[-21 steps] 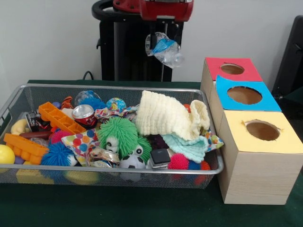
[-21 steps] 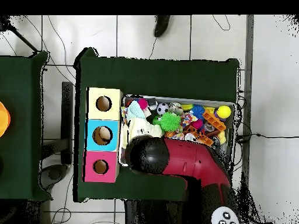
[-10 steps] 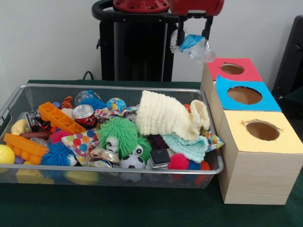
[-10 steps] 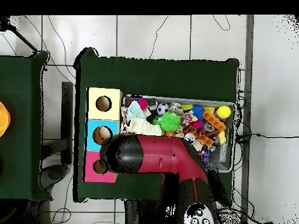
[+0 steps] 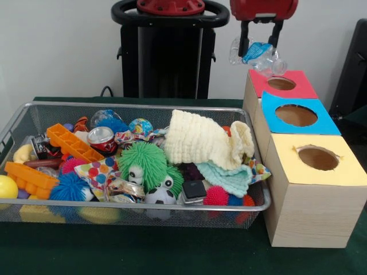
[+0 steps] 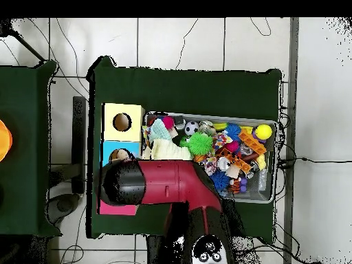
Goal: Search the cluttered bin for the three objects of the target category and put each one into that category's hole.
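In the front view my gripper (image 5: 261, 46) is shut on a crumpled clear plastic bottle (image 5: 259, 55) with a blue label. The bottle hangs just above the near-left edge of the red-topped box (image 5: 298, 87), beside its hole (image 5: 281, 83). In the overhead view my red arm (image 6: 165, 184) covers the red box and part of the blue box; the gripper and bottle are hidden under it. The wire bin (image 5: 17, 123) holds several toys, a crushed can (image 5: 102, 138) and a cream knitted cloth (image 5: 198, 139).
Three wooden boxes stand in a row right of the bin: red-topped at the far end, blue-topped (image 5: 289, 127), yellow-topped (image 5: 344, 172) nearest the camera, each with a round hole. The bin (image 6: 275, 148) sits on dark green cloth (image 6: 192, 89).
My gripper has carried the plastic bottle from above the bin's back edge rightward to the red-topped box. In the overhead view the arm swung left over the boxes.
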You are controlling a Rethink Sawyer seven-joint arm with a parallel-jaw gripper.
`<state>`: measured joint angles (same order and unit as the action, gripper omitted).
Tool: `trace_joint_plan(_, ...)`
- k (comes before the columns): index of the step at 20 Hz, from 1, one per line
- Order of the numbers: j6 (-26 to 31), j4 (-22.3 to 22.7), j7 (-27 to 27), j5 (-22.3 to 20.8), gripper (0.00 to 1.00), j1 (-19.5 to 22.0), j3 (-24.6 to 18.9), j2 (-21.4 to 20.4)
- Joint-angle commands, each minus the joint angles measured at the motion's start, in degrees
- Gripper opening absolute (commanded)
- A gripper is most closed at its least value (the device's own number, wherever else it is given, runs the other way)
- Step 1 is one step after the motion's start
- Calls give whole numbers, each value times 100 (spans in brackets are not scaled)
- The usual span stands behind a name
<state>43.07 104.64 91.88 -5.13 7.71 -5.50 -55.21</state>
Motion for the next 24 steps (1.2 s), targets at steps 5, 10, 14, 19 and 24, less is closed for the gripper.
trace_joint_plan(5,-108,-278,1530,417,0,-375,23,451)
trace_joint_plan(10,-213,-354,1512,539,0,-439,49,590)
trace_joint_plan(14,-210,-450,1664,617,0,-606,118,666)
trace_joint_plan(19,-163,-607,1856,743,0,-843,218,707)
trace_joint_plan(24,-258,-797,1731,886,0,-807,211,892)
